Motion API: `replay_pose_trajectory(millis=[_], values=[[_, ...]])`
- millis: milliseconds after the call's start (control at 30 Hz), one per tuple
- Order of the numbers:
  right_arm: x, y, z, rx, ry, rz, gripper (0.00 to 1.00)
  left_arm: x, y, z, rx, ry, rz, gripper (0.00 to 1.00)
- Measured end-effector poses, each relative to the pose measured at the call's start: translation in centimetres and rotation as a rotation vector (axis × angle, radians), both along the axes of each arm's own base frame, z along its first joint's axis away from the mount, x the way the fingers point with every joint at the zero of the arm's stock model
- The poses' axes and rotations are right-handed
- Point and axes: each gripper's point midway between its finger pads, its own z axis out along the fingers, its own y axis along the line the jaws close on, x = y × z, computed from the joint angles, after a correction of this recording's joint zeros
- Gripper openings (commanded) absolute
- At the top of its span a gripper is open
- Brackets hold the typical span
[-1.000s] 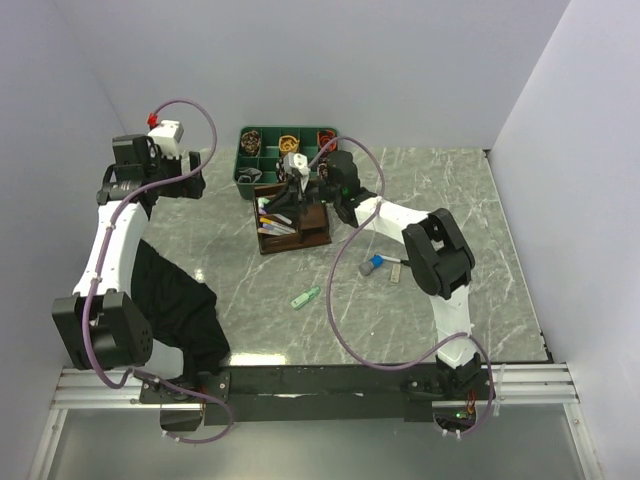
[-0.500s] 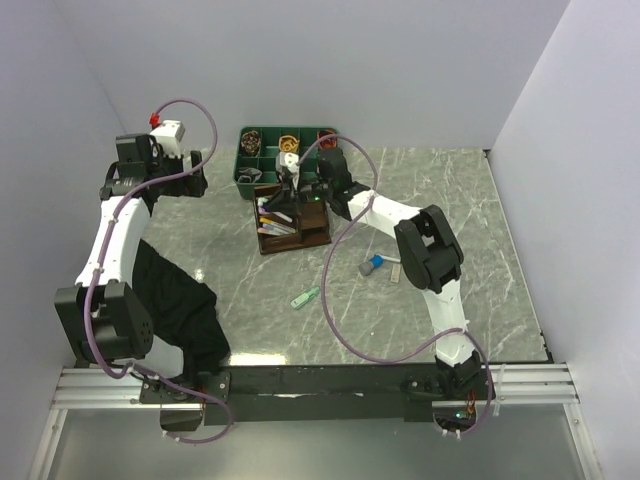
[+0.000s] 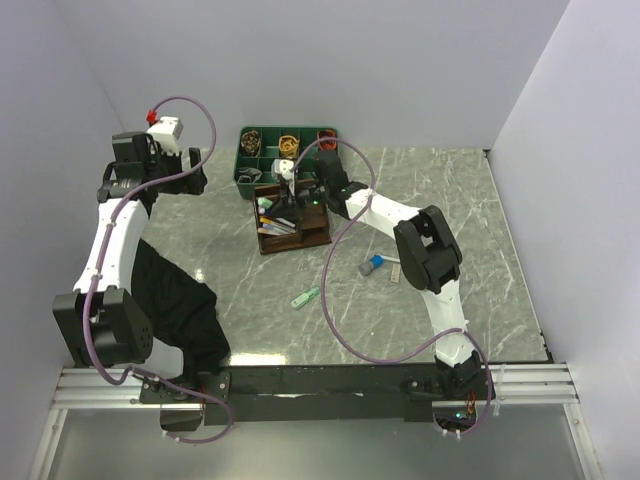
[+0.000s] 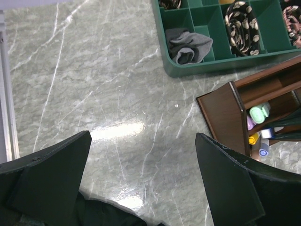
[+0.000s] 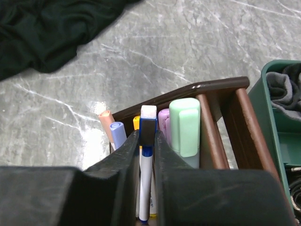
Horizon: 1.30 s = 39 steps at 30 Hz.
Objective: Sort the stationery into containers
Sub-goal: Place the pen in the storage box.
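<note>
The dark brown organiser [image 3: 312,232] stands at the table's centre back. My right gripper [image 3: 287,197] hovers over its left compartment. In the right wrist view the gripper [image 5: 147,137] is shut on a blue-and-white marker [image 5: 146,165] that stands upright among a mint-green highlighter [image 5: 184,127], a lilac one [image 5: 163,117], a yellow pen [image 5: 135,123], a pale blue pen [image 5: 117,134] and a pink pen [image 5: 105,120]. A mint-green clip [image 3: 306,297], a grey-blue cylinder [image 3: 371,266] and a pale flat bar [image 3: 396,270] lie on the table. My left gripper [image 4: 143,179] is open and empty at the far left.
A green divided tray [image 3: 244,165] with small cloth items stands just behind the organiser. It also shows in the left wrist view [image 4: 188,70] with a grey sock [image 4: 190,44]. A black cloth [image 3: 175,300] lies at the left front.
My right gripper has moved a little left over the organiser with the marker in it. The left arm has hardly moved.
</note>
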Motion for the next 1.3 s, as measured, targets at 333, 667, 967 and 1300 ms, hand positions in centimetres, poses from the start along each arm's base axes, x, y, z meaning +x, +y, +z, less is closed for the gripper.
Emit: replay_pose_trajectory(millis=[333,667,967,1300], values=[[-0.5,-0.2,-1.3,-0.040,-0.016,-0.006,0.43,-0.8,-0.1,1.9,0.002,-0.052,-0.004,0.99],[-2.7,-2.1,1.2,-0.038,-0.016,-0.041,0.49,-1.7,-0.6,2.9,-0.007,-0.094,-0.028,0.99],[-1.2,-8.7,15.1,0.107,-0.021,-0.367,0.51,-2.4,-11.5,5.9,0.063,-0.191,-0.406,0.99],[5.9,-33.8,11.3,0.113,0.289,-1.209,0.50,-1.2,-33.2,6.3,0.146,-0.278,-1.082,0.99]])
